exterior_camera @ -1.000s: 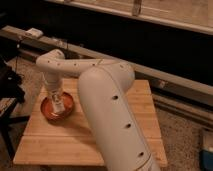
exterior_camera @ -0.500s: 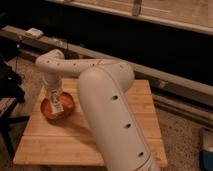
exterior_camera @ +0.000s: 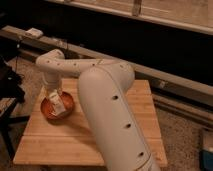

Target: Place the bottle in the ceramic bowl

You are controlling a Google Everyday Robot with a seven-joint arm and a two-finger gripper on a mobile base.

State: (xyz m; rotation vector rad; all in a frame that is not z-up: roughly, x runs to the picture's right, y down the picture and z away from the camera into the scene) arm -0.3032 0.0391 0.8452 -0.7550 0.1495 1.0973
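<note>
The orange-red ceramic bowl (exterior_camera: 46, 111) sits on the left part of a wooden table (exterior_camera: 65, 142). The small white bottle (exterior_camera: 58, 104) with a darker label lies tilted inside the bowl, its lower end towards the bowl's near right side. My gripper (exterior_camera: 53, 95) hangs from the white arm (exterior_camera: 107, 100) straight over the bowl and is right at the bottle's upper end. The gripper and the bottle blend together, so I cannot tell whether the bottle is still held. The arm's big link hides the middle of the table.
A dark stand or chair (exterior_camera: 10, 85) is at the table's left edge. A long metal rail (exterior_camera: 165, 82) runs behind the table, with a small white box (exterior_camera: 34, 32) on it. A blue object (exterior_camera: 207, 150) is on the floor at the lower right.
The bottle stood nearly upright over the bowl a second ago. It has only shifted a little. The arm has hardly moved.
</note>
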